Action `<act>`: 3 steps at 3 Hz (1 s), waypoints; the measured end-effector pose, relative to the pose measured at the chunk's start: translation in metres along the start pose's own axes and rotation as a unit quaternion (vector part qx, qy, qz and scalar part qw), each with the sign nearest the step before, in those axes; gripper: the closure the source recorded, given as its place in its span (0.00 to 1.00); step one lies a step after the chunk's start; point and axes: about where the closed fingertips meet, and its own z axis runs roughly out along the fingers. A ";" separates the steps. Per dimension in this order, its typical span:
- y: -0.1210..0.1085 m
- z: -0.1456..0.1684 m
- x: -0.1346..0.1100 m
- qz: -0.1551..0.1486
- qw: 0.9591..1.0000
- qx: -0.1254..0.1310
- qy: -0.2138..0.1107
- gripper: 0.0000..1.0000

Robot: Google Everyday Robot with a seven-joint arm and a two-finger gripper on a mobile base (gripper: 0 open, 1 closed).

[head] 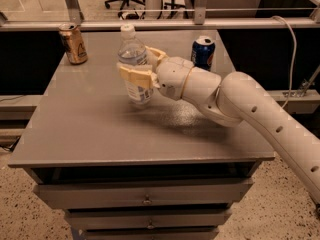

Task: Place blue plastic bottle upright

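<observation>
Loosely, claw (135, 64) around blue plastic bottle (132, 48)

Gold can (73, 44) back left, blue can (203, 52) back right, grey table (90, 139)
</observation>
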 end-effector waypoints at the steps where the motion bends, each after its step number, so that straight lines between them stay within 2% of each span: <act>1: 0.005 -0.006 0.011 0.006 1.000 -0.008 -0.001 0.28; 2: 0.009 -0.010 0.018 0.011 1.000 -0.011 -0.002 0.04; 3: 0.011 -0.013 0.021 0.013 1.000 -0.010 -0.002 0.00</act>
